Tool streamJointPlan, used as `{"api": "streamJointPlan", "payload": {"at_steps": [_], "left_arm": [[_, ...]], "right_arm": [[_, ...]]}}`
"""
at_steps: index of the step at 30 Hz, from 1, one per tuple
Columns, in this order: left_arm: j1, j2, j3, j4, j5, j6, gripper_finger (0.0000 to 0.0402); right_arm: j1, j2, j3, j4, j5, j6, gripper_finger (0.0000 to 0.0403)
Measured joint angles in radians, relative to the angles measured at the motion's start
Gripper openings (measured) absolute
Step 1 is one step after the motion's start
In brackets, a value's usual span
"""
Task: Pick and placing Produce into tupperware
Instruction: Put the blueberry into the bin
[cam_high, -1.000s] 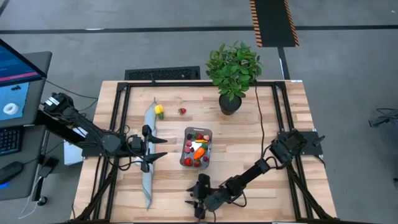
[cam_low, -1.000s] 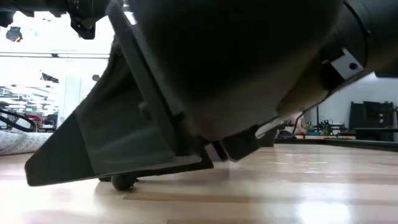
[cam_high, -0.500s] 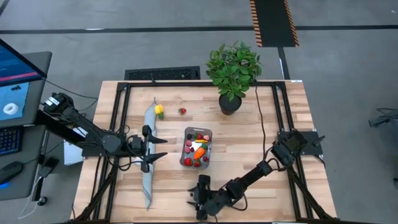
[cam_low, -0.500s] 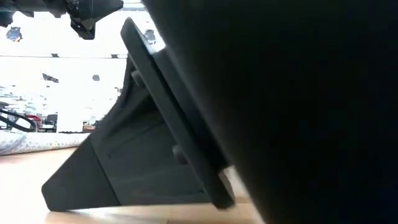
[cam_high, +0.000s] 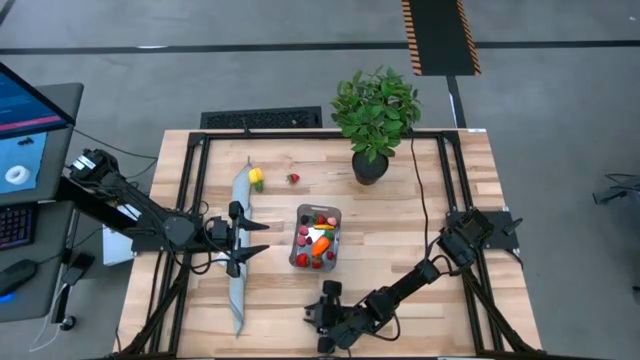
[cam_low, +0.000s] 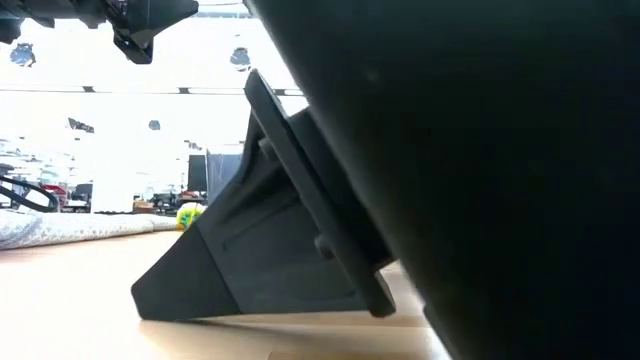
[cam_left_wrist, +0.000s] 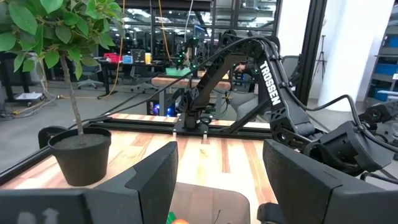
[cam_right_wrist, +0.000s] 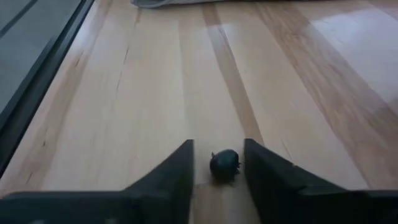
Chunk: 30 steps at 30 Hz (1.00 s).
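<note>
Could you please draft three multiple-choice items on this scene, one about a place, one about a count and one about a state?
1. Where does the right gripper work?
A. at the table's near edge, in front of the tupperware
B. over the potted plant
C. above the cloth strip

2. How many produce pieces lie loose beyond the tupperware, near the cloth's far end?
A. none
B. two
C. five

3. What lies between the right gripper's fingers?
A. a carrot
B. nothing
C. a small dark berry on the wood

Answers:
1 A: the high view shows it low at the near edge.
2 B: a yellow piece and a red berry.
3 C: the right wrist view shows it between both fingers.
</note>
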Motion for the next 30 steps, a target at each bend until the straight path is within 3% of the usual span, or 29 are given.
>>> {"api": "streamJointPlan", "payload": {"at_steps": [4,8,14,21,30], "left_arm": [[0.0,0.0,0.0,0.0,0.0,0.0,0.0226],[0.0,0.0,0.0,0.0,0.0,0.0,0.0226],[0.0,0.0,0.0,0.0,0.0,0.0,0.0226],[0.0,0.0,0.0,-0.001,0.001,0.0,0.0226],[0.0,0.0,0.0,-0.003,0.007,-0.003,0.0226]], "right_arm": [[0.001,0.0,-0.001,-0.001,0.001,0.0,0.0102],[0.001,0.001,-0.003,0.033,-0.002,-0.024,0.0072],[-0.001,-0.03,-0.008,0.077,-0.056,-0.093,0.0082],[-0.007,-0.154,-0.005,0.05,-0.003,-0.215,0.0076],[-0.099,-0.333,-0.002,-0.155,0.057,-0.309,0.0079]]}}
